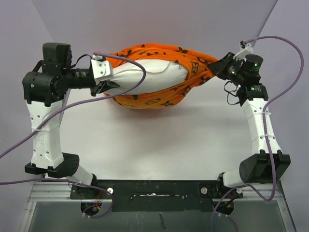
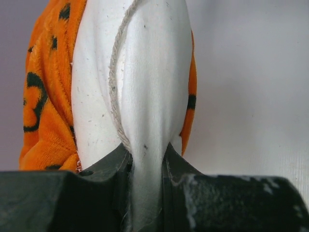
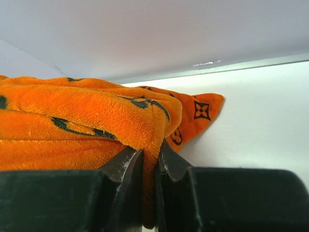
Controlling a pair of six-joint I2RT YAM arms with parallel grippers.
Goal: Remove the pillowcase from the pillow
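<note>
Item count: one pillowcase (image 1: 155,100), one pillow (image 1: 149,77), two arms, two claws.

The pillow is held up in the air above the far middle of the desk (image 1: 159,145), long axis running left to right. The pillowcase is only partly on it. Orange fabric bunches along the pillow's far side and near side and fully covers its right end. The pillow's white top face and left end are bare.

The left claw (image 2: 146,150) is at the pillow's left end, its jaws pressed on a fold of the white fabric, pinching the pillow itself. A thin pale braided line runs down that fabric. Whether it is a seam or a cord cannot be told.

The right claw (image 3: 150,150) is at the pillow's right end, its jaws pressed on a fold of orange plush, pinching the pillowcase. A free corner of the case sticks out just beyond that grip.

Surface: a plain white desk. Room: pale grey-lilac walls (image 1: 159,19) meet in a corner behind the pillow.

Two purple cables (image 1: 285,87) loop outward from the wrists, one on each side of the pillow. A black mounting rail (image 1: 159,189) at the desk's near edge, well apart from the pillow, carries both arm bases.
</note>
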